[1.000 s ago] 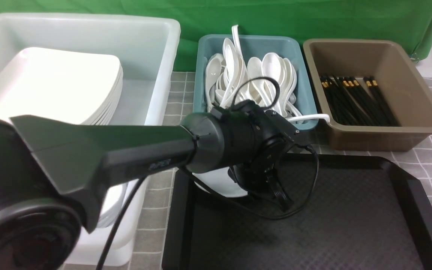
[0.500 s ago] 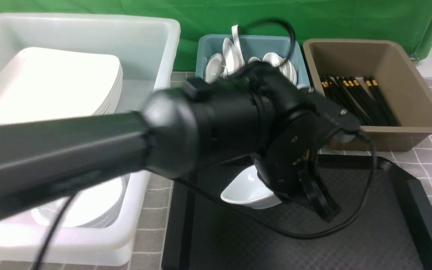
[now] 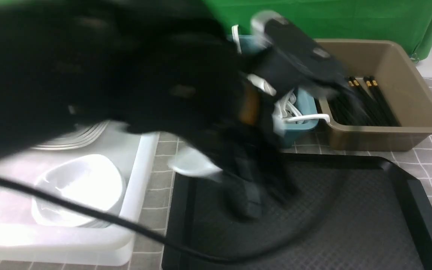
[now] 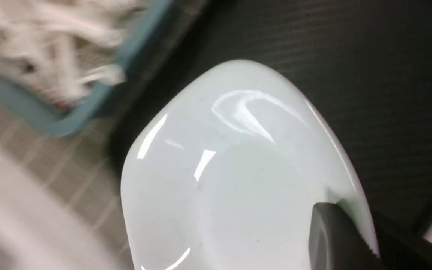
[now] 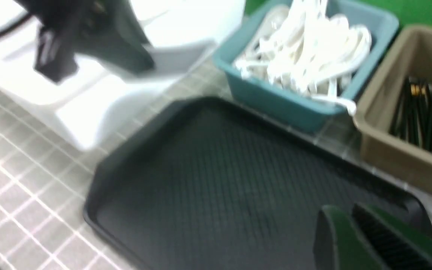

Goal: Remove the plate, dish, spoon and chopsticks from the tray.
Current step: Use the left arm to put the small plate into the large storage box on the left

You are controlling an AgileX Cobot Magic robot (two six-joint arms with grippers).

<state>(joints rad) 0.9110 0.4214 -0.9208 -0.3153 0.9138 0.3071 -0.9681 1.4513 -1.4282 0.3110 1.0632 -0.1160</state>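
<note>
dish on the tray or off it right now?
Off. The dish is lifted clear of the tray, pinched at its rim by the left gripper, over the tray's edge near the white tub.

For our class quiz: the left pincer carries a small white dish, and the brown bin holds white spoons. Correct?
Not quite. The brown bin holds black chopsticks, as the front view shows; the spoons lie in the teal bin. The left pincer does carry the small white dish.
</note>
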